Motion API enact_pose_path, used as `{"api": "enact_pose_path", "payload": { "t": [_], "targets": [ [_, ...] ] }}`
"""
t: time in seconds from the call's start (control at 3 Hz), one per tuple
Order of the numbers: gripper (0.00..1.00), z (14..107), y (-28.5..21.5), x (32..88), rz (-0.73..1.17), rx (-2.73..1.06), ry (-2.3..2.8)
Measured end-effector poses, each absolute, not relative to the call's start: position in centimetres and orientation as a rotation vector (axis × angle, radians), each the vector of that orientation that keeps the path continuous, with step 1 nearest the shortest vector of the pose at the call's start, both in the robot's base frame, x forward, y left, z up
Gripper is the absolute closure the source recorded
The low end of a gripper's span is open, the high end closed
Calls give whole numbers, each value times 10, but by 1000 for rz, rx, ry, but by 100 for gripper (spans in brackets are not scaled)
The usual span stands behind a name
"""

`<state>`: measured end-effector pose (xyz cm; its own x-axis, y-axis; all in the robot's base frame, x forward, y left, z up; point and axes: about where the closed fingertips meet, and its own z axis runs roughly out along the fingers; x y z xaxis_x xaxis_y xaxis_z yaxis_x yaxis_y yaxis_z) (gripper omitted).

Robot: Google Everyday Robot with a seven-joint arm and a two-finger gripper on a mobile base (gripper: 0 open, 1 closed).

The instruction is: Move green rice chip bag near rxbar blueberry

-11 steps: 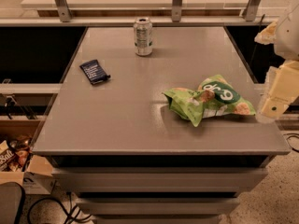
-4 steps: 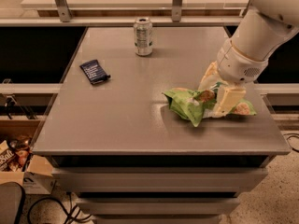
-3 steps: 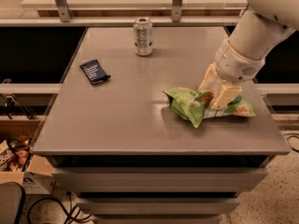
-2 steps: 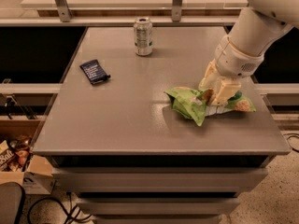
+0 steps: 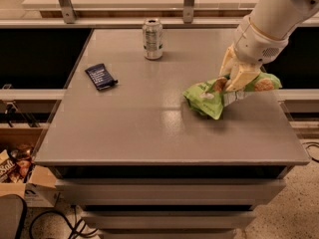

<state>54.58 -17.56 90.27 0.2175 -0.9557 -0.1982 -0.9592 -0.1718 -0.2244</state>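
Observation:
The green rice chip bag point(image 5: 207, 97) is a crumpled light-green foil bag on the right half of the grey table point(image 5: 144, 133). My gripper point(image 5: 233, 83) comes down from the upper right and is shut on the bag's middle. The bag hangs a little above the tabletop with a shadow under it, and its right end point(image 5: 264, 82) pokes out behind the fingers. The rxbar blueberry point(image 5: 100, 76) is a small flat navy wrapper lying near the table's left edge, far to the left of the bag.
A silver-green drink can point(image 5: 152, 32) stands at the back middle of the table. A metal rail with posts point(image 5: 188, 4) runs behind the table. A cardboard box point(image 5: 15, 176) and cables sit on the floor at the lower left.
My gripper came in from the right, settled on the bag's middle and closed on it. The bag has since risen slightly and shifted up with the gripper. The bar and can have not moved.

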Motion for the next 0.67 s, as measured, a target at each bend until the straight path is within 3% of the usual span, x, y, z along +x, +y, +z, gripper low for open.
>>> {"api": "enact_pose_path", "payload": {
  "t": [0.67],
  "targets": [
    [100,907,-173,556,-34,-2196,1780]
  ]
}}
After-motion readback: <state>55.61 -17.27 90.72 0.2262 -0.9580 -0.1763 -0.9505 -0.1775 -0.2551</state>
